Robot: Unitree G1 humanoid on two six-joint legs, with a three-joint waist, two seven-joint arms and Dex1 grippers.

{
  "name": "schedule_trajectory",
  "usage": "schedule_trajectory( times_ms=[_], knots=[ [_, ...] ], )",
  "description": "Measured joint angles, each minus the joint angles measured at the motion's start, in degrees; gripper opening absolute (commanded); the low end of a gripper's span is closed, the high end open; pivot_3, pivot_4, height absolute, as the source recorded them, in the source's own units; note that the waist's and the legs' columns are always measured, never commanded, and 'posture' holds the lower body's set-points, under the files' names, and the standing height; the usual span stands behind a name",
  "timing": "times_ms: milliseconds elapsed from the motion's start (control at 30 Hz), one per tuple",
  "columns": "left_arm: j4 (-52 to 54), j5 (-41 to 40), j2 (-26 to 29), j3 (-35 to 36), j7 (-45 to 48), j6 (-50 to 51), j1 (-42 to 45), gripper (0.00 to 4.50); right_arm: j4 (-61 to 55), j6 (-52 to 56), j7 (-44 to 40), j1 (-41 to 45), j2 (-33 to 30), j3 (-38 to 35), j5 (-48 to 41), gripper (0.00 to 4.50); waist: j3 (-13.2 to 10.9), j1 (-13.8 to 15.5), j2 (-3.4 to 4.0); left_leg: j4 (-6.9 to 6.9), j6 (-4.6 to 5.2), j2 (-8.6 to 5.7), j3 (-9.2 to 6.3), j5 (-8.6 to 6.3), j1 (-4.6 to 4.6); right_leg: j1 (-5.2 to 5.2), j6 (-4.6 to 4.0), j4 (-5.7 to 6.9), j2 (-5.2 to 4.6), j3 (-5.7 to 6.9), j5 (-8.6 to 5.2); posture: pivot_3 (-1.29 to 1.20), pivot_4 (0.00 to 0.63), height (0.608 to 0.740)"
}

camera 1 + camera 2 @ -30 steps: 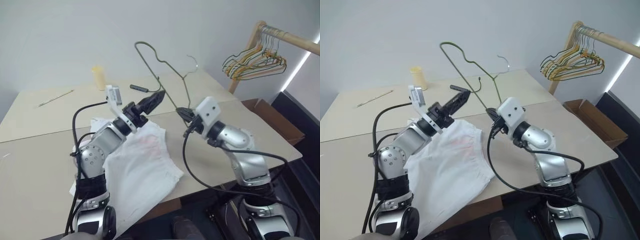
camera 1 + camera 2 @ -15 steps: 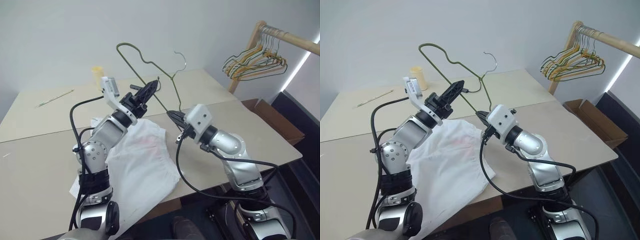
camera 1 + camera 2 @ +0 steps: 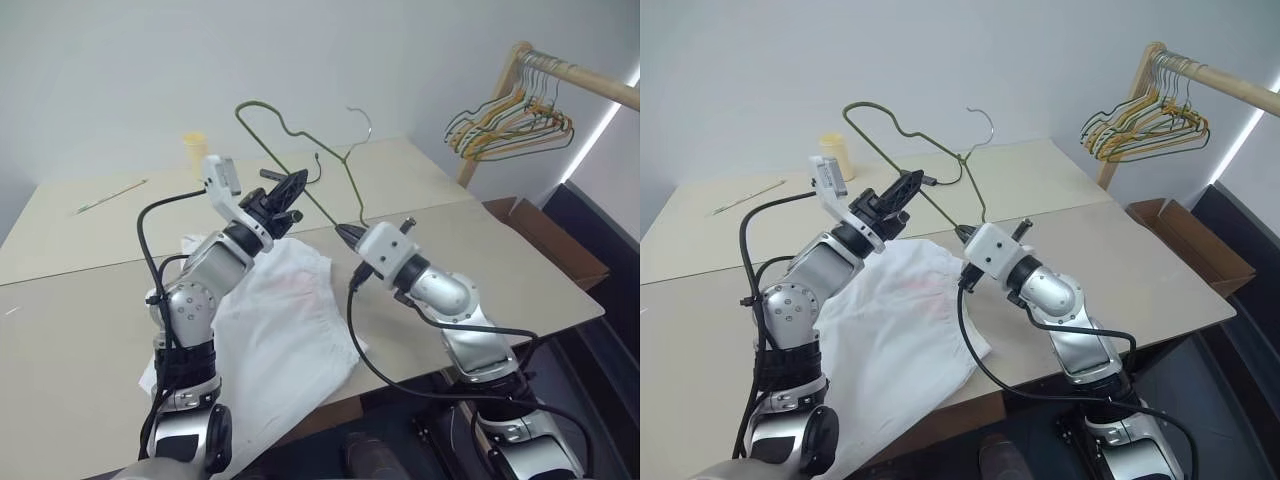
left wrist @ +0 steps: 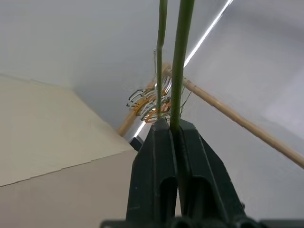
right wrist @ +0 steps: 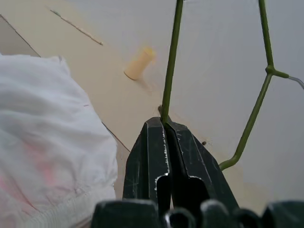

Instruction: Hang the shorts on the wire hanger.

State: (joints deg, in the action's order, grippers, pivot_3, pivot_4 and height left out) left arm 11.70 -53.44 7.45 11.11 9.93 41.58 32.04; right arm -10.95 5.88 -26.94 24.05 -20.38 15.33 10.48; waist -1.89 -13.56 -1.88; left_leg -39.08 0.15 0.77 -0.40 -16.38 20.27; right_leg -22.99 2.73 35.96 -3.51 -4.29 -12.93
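Observation:
The wire hanger (image 3: 262, 138) is a thin olive-green triangle held up in the air above the table, hook uppermost. My left gripper (image 3: 295, 182) is shut on its long straight side; the left wrist view shows the wire pinched between the fingertips (image 4: 161, 130). My right gripper (image 3: 343, 231) is shut on the hanger's lower corner, with the wire (image 5: 172, 57) rising from its tips. The white shorts (image 3: 290, 325) lie crumpled on the table under and in front of both grippers, faint pink patch up, one edge hanging over the front edge.
A wooden rack (image 3: 575, 75) at the right carries a bunch of orange, yellow and dark hangers (image 3: 510, 122). A yellow cup (image 3: 197, 153) and a thin stick (image 3: 110, 196) lie at the back of the table (image 3: 80, 300). A cardboard box (image 3: 548, 240) sits beside the table's right edge.
My left gripper has closed on the hanger's straight side. The hanger has swung left and tilted. My right gripper has rolled and shifted slightly left, still on the wire.

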Motion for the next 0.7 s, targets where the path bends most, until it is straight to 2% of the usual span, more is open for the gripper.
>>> schedule_trajectory(
  times_ms=[267, 367, 433, 467, 600, 700],
  knots=[
    [-1.26, 8.89, 4.83, -2.56, 9.27, -8.14, -0.71, 0.00, -0.02, -2.17, -0.71, -0.04, -0.52, -2.22, -1.33, 3.93, 0.00, -0.21, 0.00, 0.01, 0.00, 0.01, 0.02, 0.00, -0.02, 0.01, -0.01, 0.00, 0.01, -0.02, 0.00, -0.22, 0.000, 0.740],
    [-2.67, 8.99, 7.71, -1.71, 14.63, -9.51, -0.68, 0.00, -4.52, 7.79, -8.44, -0.73, -2.80, -7.47, -14.92, 3.93, -0.02, -0.05, 0.01, 0.00, 0.01, 0.02, 0.00, 0.00, 0.01, 0.02, 0.00, -0.04, 0.01, 0.00, 0.00, -0.21, 0.000, 0.740],
    [-4.12, 4.12, 11.32, 1.98, 22.02, -8.88, -0.61, 0.00, -7.11, 22.12, -17.61, -0.40, -9.00, -13.80, -31.50, 3.93, -0.05, -0.01, 0.04, 0.00, 0.02, 0.05, -0.01, 0.00, 0.03, 0.01, 0.00, -0.08, 0.00, 0.03, 0.00, -0.21, 0.000, 0.740],
    [-4.22, 1.84, 13.04, 3.58, 25.05, -8.49, -0.60, 0.00, -7.07, 26.59, -20.62, -0.21, -11.87, -15.76, -35.95, 3.93, -0.08, -0.03, 0.06, 0.01, 0.03, 0.06, -0.01, -0.01, 0.04, 0.01, 0.00, -0.13, 0.00, 0.06, 0.00, -0.22, 0.000, 0.740],
    [-5.63, -8.74, 17.98, 8.52, 37.97, -4.75, 0.98, 0.00, -3.44, 40.93, -32.99, 2.25, -19.49, -19.27, -51.39, 3.93, -0.10, -0.19, 0.07, 0.06, 0.05, 0.10, 0.03, -0.02, -0.03, 0.02, 0.15, -0.13, 0.06, 0.07, -0.12, -0.22, 0.000, 0.740],
    [-7.07, -12.46, 19.91, 9.76, 44.49, -3.45, 1.82, 0.00, 0.72, 45.50, -39.70, 3.96, -21.80, -19.35, -56.82, 3.93, -0.12, -0.18, 0.12, 0.03, 0.05, 0.10, 0.18, -0.01, -0.11, 0.14, 0.37, -0.12, 0.08, 0.09, -0.25, -0.23, 0.000, 0.740]
  ],
)
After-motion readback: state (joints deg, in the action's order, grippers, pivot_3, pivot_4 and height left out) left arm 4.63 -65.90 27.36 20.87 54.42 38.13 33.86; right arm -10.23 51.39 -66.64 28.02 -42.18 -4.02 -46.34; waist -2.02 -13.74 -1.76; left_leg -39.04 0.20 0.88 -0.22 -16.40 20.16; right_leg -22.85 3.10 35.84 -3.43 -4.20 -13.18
